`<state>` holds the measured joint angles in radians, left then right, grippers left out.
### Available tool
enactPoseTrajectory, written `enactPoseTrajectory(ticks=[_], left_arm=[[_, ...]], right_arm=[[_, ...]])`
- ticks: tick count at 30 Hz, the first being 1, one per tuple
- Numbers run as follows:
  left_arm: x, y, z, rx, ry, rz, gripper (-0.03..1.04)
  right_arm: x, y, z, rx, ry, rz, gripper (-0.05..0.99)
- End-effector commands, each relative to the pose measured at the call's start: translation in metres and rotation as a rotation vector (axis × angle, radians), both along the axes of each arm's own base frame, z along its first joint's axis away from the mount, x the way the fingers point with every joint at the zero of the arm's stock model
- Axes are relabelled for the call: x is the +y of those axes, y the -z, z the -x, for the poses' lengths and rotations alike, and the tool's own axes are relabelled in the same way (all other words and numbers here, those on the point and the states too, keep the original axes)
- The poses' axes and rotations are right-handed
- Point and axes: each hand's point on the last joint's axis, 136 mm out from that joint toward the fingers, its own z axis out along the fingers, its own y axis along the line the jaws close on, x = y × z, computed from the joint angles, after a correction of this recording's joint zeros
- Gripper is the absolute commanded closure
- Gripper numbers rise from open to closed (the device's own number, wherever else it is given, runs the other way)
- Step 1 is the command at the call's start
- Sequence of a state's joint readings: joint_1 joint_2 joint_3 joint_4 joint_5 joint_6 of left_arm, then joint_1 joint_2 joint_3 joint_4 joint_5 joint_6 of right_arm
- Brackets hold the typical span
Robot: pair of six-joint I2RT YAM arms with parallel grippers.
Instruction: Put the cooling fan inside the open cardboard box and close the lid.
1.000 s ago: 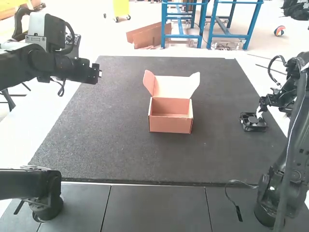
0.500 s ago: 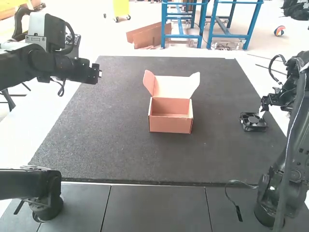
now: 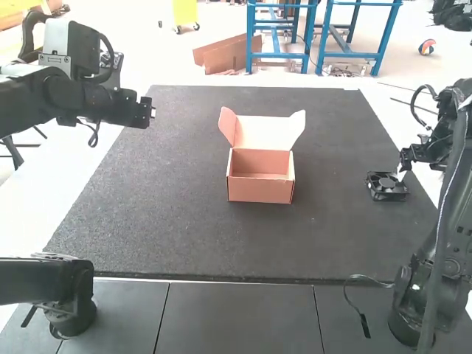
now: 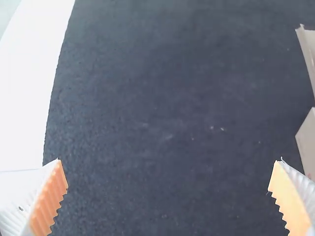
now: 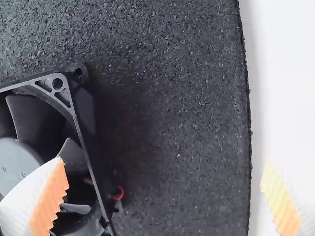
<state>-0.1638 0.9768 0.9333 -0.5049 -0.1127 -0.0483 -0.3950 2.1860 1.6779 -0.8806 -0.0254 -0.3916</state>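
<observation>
The right gripper [image 5: 162,199], fingers apart, sits off-centre over the fan [image 5: 39,123] by the mat [image 5: 172,73] right edge, so closing could knock it away.

right claw [image 5: 165,199] low, beside cooling fan [image 3: 387,186]

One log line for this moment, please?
fan: on mat | box: open | right pincer: open by fan | left pincer: open

black fan [image 3: 387,185] flat, open cardboard box [image 3: 260,175] upright
</observation>
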Motion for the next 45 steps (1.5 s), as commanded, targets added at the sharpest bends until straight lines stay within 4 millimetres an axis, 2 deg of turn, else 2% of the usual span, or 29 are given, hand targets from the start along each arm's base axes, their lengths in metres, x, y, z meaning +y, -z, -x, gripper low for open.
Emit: enactPoseTrajectory(ticks=[1, 14, 16, 21, 24, 26, 28, 32, 37, 41, 45], left_arm=[[0.001, -0.016, -0.002, -0.035, -0.002, -0.007, 0.04], [0.001, -0.015, -0.001, -0.029, -0.003, -0.007, 0.04], [0.001, -0.015, -0.001, -0.027, -0.002, -0.008, 0.04], [0.001, -0.016, -0.001, -0.028, -0.003, -0.009, 0.04], [0.002, -0.017, 0.0, -0.026, -0.004, -0.008, 0.04], [0.002, -0.017, 0.0, -0.024, -0.004, -0.008, 0.04], [0.002, -0.015, 0.0, -0.021, -0.004, -0.009, 0.04], [0.001, -0.014, -0.001, -0.027, -0.004, -0.008, 0.04], [0.001, -0.011, -0.004, -0.038, -0.003, -0.007, 0.04], [0.0, -0.005, -0.004, -0.035, -0.002, -0.008, 0.04], [0.0, -0.002, -0.005, -0.038, 0.0, -0.007, 0.04]], right_arm=[[-0.002, 0.017, 0.01, 0.048, 0.024, -0.007, 0.03], [0.001, 0.031, 0.023, 0.101, 0.033, -0.018, 0.05], [0.002, 0.034, 0.026, 0.11, 0.036, -0.02, 0.14], [0.007, 0.041, 0.03, 0.114, 0.035, -0.035, 0.64], [0.012, 0.042, 0.025, 0.091, 0.031, -0.054, 0.89], [0.016, 0.041, 0.021, 0.076, 0.041, -0.071, 0.95], [0.019, 0.037, 0.014, 0.049, 0.082, -0.094, 0.95], [0.018, 0.014, -0.005, -0.034, 0.134, -0.118, 0.95], [0.024, -0.039, -0.017, -0.153, 0.15, -0.132, 0.95], [0.039, -0.084, -0.014, -0.225, 0.176, -0.168, 0.94], [0.058, -0.116, 0.001, -0.253, 0.194, -0.223, 0.94]])
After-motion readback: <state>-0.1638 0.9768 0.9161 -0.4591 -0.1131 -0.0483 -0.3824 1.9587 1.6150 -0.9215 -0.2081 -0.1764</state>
